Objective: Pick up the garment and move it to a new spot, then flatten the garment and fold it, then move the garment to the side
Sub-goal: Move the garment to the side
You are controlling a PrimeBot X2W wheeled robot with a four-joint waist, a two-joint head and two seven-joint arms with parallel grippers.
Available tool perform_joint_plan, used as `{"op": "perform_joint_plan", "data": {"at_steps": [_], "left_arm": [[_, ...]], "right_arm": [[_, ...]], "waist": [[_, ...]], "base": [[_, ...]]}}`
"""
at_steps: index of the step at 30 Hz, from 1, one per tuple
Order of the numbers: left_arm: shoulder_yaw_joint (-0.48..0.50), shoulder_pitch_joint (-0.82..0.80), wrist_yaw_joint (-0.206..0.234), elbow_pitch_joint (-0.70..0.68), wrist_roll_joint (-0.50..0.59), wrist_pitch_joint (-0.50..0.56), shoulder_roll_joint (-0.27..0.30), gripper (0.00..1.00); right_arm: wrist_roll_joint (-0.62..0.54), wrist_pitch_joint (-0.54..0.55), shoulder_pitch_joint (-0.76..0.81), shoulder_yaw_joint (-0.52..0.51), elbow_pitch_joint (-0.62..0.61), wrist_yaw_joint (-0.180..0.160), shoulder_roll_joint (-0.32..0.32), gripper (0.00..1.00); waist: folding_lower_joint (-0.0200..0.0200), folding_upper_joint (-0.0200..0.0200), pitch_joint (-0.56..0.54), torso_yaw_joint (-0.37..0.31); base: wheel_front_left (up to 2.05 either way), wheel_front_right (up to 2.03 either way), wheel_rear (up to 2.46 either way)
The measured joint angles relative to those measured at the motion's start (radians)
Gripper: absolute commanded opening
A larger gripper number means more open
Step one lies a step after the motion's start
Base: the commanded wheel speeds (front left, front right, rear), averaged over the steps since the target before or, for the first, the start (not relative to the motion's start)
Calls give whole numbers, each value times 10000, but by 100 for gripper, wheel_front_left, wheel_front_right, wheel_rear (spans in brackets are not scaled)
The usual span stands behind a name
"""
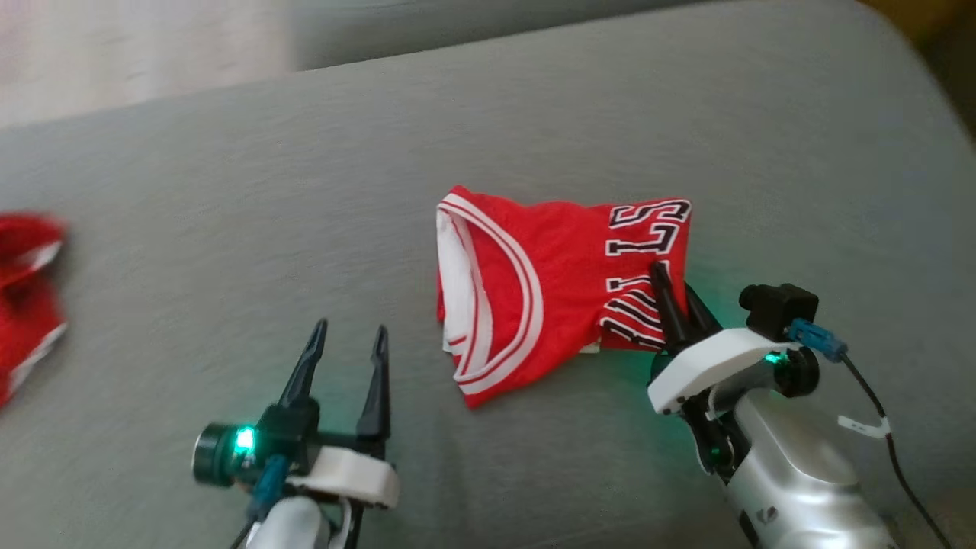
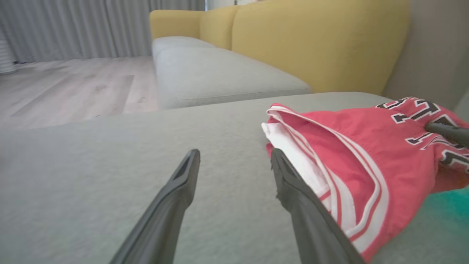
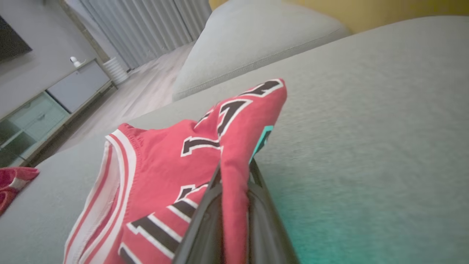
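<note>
Pinching the right edge of the red garment [image 1: 534, 290], the right gripper [image 1: 672, 280] is clamped on a fold of cloth beside the black-and-white lettering; in the right wrist view that fold stands up between its two dark fingers [image 3: 205, 227]; the garment lies folded near the middle of the grey cushion [image 1: 229, 229], its white-striped trim turned to the left; the left gripper [image 1: 350, 328] sits nearer and to the left of it, jaws spread wide and holding nothing; in the left wrist view one finger shows just beside the trimmed edge, whether touching I cannot tell; a second red cloth [image 1: 27, 297] lies well apart at the left; a yellow sofa back [image 2: 315, 40] rises beyond.
</note>
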Motion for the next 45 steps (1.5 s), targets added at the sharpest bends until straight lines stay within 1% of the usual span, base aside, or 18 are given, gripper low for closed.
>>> {"op": "perform_joint_plan", "data": {"at_steps": [5, 9, 12, 15, 17, 19, 23, 27, 31, 32, 34, 35, 36, 37, 38, 42, 43, 45], "left_arm": [[-276, -391, -167, -8, 17, 0, -6, 100], [-291, -455, -222, 2, 188, 0, -6, 100], [-286, -576, -280, 15, 284, 0, -6, 100], [-276, -643, -343, 61, 293, 0, -8, 100], [-267, -726, -420, 140, 389, 0, -2, 100], [-270, -794, -441, 157, 472, 0, -6, 100], [-219, -856, -539, 217, 665, 0, 0, 100], [-81, -943, -606, 219, 792, 0, 15, 100], [102, -944, -614, 203, 871, 0, 19, 100], [100, -945, -694, 192, 871, 0, 19, 100], [96, -951, -731, 155, 878, 0, 10, 100], [96, -959, -738, 148, 876, 0, 8, 100], [105, -975, -777, 136, 865, 0, 8, 100], [102, -988, -784, 136, 865, 0, 6, 100], [102, -995, -784, 138, 865, 0, 4, 100], [132, -996, -780, 205, 865, 0, 6, 100], [132, -996, -780, 205, 865, 0, 6, 100], [150, -996, -765, 251, 865, 0, 6, 100]], "right_arm": [[128, 0, 2, 180, -282, 0, -4, 0], [207, 0, 3, 238, -477, 0, -6, 0], [153, 0, -11, 194, -546, 0, -6, 0], [-232, 0, -258, 56, -453, 0, 2, 0], [-658, 0, -746, -389, -215, 0, 33, 0], [-1214, 0, -1439, -1009, 81, 0, 10, 0], [-2416, 0, -2873, -1931, 681, 0, -336, 0], [-3609, 0, -3911, -2966, 1618, 0, -1133, 0], [-4882, 0, -4511, -4443, 2654, 0, -2159, 0], [-5212, 4, -4598, -4832, 2840, 0, -2395, 0], [-5904, 54, -4655, -5534, 2989, 0, -2771, 0], [-6238, 77, -4660, -5887, 3020, 0, -2863, 0], [-6742, 77, -4660, -6458, 3018, 0, -2901, 0], [-7026, 77, -4659, -6690, 2936, 0, -2874, 47], [-7254, 75, -4660, -6924, 2821, 0, -2792, 100], [-8006, 58, -4651, -7624, 2104, 0, -2123, 100], [-8006, 58, -4651, -7624, 2104, 0, -2123, 100], [-8247, 54, -4606, -7839, 1256, 0, -1743, 100]], "waist": [[0, 0, 154, -1544], [-1, 0, 364, -2577], [-1, 0, 609, -3108], [0, 0, 979, -3292], [1, 0, 1191, -3247], [1, 0, 1319, -3059], [1, 0, 1529, -2495], [1, 0, 1748, -1890], [1, 0, 1946, -1339], [1, 0, 1986, -1219], [1, 0, 2060, -1006], [0, 0, 2091, -922], [0, 0, 2141, -798], [0, 0, 2159, -762], [1, 0, 2162, -746], [0, 0, 2089, -813], [0, 0, 2089, -813], [0, 0, 2012, -823]], "base": [[0, 0, 0], [0, 0, 0], [0, 0, 0], [0, 0, 0], [0, 0, 0], [0, 0, 0], [0, 0, 0], [0, 0, 0], [0, 0, 0], [0, 0, 0], [0, 0, 0], [0, 0, 0], [0, 0, 0], [0, 0, 0], [0, 0, 0], [0, 0, 0], [0, 0, 0], [0, 0, 0]]}}
